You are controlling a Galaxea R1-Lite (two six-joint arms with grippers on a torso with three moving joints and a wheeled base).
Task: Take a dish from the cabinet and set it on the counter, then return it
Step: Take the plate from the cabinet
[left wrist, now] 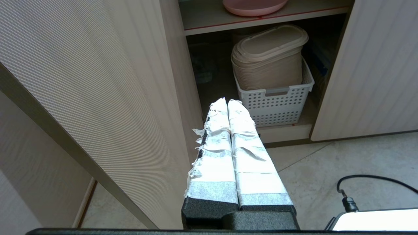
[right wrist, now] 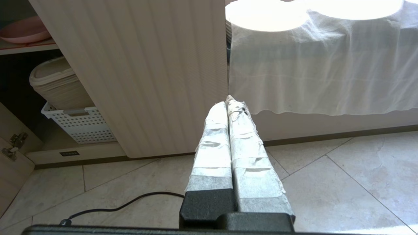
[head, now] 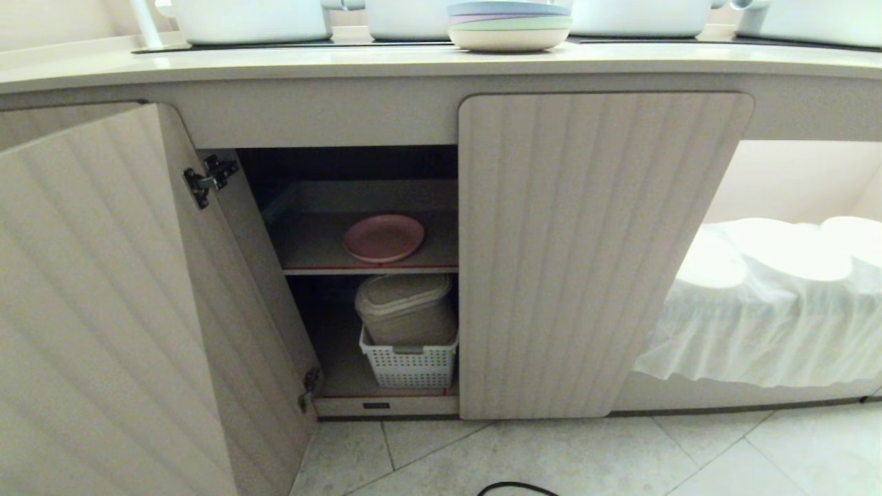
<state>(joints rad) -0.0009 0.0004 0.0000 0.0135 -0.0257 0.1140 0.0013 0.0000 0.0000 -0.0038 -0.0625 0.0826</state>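
Observation:
The pink dish (head: 384, 238) lies flat on the upper grey shelf of the cabinet (head: 599, 248), whose left door (head: 103, 296) stands swung open while the right door is closed. The same dish (left wrist: 254, 6) shows at the edge of the left wrist view, and the dish (right wrist: 23, 31) also shows in the right wrist view. Above runs the cream counter (head: 275, 65). My left gripper (left wrist: 227, 101) is shut and empty, low in front of the open compartment. My right gripper (right wrist: 227, 100) is shut and empty, before the closed door. Neither arm shows in the head view.
A white perforated basket (head: 410, 365) with a beige lidded container (head: 406, 306) fills the lower shelf. On the counter stand a stack of pastel plates (head: 510, 27) and white pots (head: 251, 21). A white cloth (head: 772, 303) drapes the bay to the right. A black cable (right wrist: 124, 204) lies on the tiled floor.

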